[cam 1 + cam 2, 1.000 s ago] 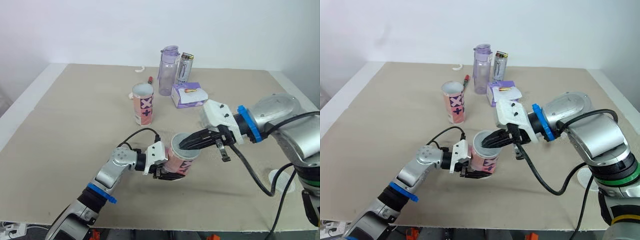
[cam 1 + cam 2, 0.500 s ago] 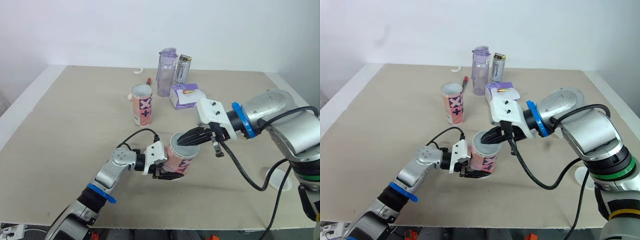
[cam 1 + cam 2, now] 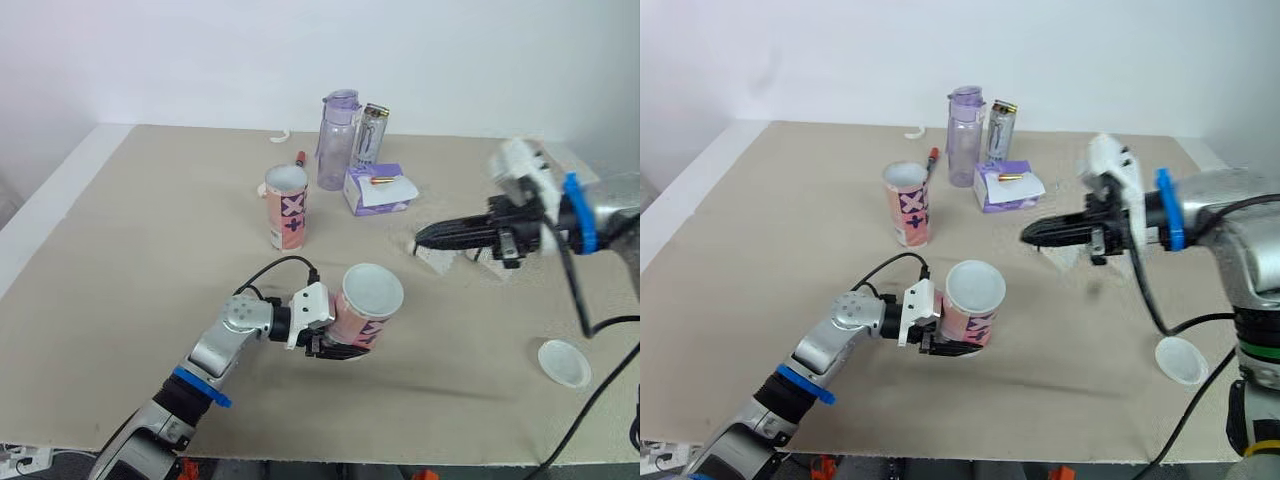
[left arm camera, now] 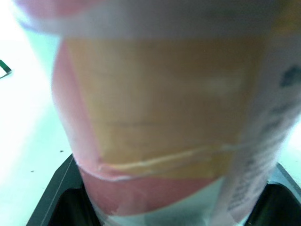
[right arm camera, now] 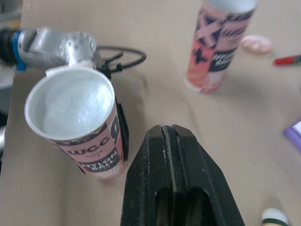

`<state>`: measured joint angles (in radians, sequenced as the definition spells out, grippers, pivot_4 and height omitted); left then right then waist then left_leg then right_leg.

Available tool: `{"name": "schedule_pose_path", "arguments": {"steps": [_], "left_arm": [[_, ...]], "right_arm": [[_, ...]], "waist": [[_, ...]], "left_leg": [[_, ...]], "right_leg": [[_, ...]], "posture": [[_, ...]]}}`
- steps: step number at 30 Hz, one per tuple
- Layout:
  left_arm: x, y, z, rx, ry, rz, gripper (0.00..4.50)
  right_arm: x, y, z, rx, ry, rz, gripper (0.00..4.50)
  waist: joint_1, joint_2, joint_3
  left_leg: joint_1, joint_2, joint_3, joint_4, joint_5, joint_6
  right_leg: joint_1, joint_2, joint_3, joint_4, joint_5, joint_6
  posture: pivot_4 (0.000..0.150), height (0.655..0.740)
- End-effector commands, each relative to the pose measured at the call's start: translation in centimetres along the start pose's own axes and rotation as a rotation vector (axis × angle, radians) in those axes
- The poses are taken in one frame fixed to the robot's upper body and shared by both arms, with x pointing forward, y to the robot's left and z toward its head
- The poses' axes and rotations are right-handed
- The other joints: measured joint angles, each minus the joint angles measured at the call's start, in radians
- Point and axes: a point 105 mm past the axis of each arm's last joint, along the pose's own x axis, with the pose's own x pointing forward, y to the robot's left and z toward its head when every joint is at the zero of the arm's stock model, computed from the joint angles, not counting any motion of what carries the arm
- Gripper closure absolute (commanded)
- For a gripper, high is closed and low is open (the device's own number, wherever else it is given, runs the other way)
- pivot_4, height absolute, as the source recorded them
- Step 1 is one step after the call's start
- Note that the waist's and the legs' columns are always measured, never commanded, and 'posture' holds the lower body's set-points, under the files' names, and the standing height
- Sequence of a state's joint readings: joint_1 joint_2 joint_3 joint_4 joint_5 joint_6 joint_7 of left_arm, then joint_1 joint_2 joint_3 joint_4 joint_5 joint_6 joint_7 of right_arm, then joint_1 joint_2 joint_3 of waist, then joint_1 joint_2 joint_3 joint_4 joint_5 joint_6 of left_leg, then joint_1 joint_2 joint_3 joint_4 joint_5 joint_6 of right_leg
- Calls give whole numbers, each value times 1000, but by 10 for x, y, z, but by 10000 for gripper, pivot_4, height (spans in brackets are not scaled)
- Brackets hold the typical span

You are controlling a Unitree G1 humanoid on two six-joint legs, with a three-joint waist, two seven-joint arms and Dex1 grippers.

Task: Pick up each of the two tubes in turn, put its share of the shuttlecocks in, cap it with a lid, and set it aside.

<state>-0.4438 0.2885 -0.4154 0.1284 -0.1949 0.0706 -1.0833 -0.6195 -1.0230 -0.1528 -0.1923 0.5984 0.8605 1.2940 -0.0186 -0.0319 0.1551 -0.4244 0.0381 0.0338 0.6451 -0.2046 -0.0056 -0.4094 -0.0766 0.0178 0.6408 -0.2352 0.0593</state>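
My left gripper (image 3: 338,346) is shut on a pink tube (image 3: 362,312), held tilted just above the table with its mouth toward the right. The mouth (image 5: 70,101) shows white inside a white rim; I cannot tell what the white is. In the left wrist view the tube's wall (image 4: 160,117) sits between the fingers. My right gripper (image 3: 421,238) hangs shut and empty to the right of that tube, well apart from it. A second pink tube (image 3: 286,208) stands upright and open farther back. A white lid (image 3: 565,362) lies flat at the right front.
White shuttlecock pieces (image 3: 436,258) lie on the table under the right gripper. At the back stand a purple bottle (image 3: 337,140), a clear container (image 3: 370,135) and a purple box (image 3: 378,190) topped with white paper. A red pen (image 3: 299,158) lies behind the upright tube.
My right gripper has pulled out of the held tube's mouth and swung away to the right. The left gripper and its tube have stayed where they were.
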Motion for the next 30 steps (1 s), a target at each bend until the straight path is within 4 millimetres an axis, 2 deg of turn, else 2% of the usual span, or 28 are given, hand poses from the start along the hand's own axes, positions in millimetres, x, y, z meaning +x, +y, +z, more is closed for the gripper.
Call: {"name": "schedule_pose_path", "arguments": {"steps": [1, 2, 5, 6, 7, 8, 9, 11, 12, 17, 22, 30], "left_arm": [[-17, 13, -20, -46, 63, 87, 14988], [-17, 13, -18, -45, 55, 84, 14988], [-18, 16, -8, -15, 11, 80, 7500], [-18, 16, -6, -3, 1, 79, 3385], [-19, 17, -3, 9, -7, 75, 3385], [-19, 17, -1, 16, -12, 73, 190], [-20, 17, 1, 23, -17, 71, 0], [-21, 17, 3, 34, -20, 66, 0], [-23, 16, 4, 45, -19, 58, 0], [-32, 14, 12, 83, -25, 32, 0], [-48, 10, 25, 83, -45, 15, 0], [-72, 8, 22, -16, -51, 61, 0]], "right_arm": [[1, 14, -29, -44, -101, -71, 39819], [3, 16, -33, -46, -103, -76, 36157], [18, 38, -60, -7, -98, -19, 28709], [22, 44, -69, -10, -94, -6, 24804], [24, 47, -77, -6, -85, 7, 24804], [26, 50, -82, -5, -78, 15, 18176], [28, 50, -88, -3, -77, 14, 17165], [31, 52, -95, -10, -78, 16, 4403], [35, 53, -98, -12, -82, 26, 578], [59, 58, -104, -12, -125, 67, 578], [85, 54, -106, -28, -187, 45, 578], [119, 56, -102, -28, -248, 51, 578]], "waist": [[2, 0, 0], [2, 0, 0], [2, 2, 1], [2, 2, 1], [1, 5, 2], [2, 6, 2], [2, 5, 3], [2, 6, 5], [2, 6, 5], [2, 5, 6], [2, 5, 7], [1, 7, 9]], "left_leg": [[0, 0, 0, -1, 0, 0], [0, 0, -1, -1, 0, 0], [0, -1, -4, -4, 0, 1], [0, 0, -5, -4, 0, 1], [0, 0, -5, -4, 0, 1], [0, -1, -5, -4, 1, 1], [0, -1, -6, -4, 0, 1], [-1, 0, -7, -4, 0, 1], [-1, 0, -7, -4, 0, 1], [-2, 0, -7, -5, 0, 0], [-3, 3, -7, -6, 0, 0], [-2, 8, -8, -6, -1, -1]], "right_leg": [[0, 0, 0, 0, 0, 0], [1, 2, -1, -1, -1, 0], [2, 5, 0, -2, -2, 1], [1, 6, 1, -2, -1, 1], [1, 6, 1, -2, -1, 1], [1, 6, 1, -2, -1, 1], [1, 6, 1, -2, -1, 1], [0, 9, 2, -2, -2, 1], [0, 9, 2, -2, -2, 1], [0, 10, 2, -5, -2, 1], [0, 14, 2, -6, -1, 2], [0, 20, 2, -6, 0, 0]], "posture": [[1500, 7400], [1500, 7400], [1500, 7400], [1500, 7400], [1500, 7400], [1500, 7400], [1500, 7400], [1500, 7400], [1500, 7400], [1500, 7400], [1500, 7400], [1500, 7400]]}}
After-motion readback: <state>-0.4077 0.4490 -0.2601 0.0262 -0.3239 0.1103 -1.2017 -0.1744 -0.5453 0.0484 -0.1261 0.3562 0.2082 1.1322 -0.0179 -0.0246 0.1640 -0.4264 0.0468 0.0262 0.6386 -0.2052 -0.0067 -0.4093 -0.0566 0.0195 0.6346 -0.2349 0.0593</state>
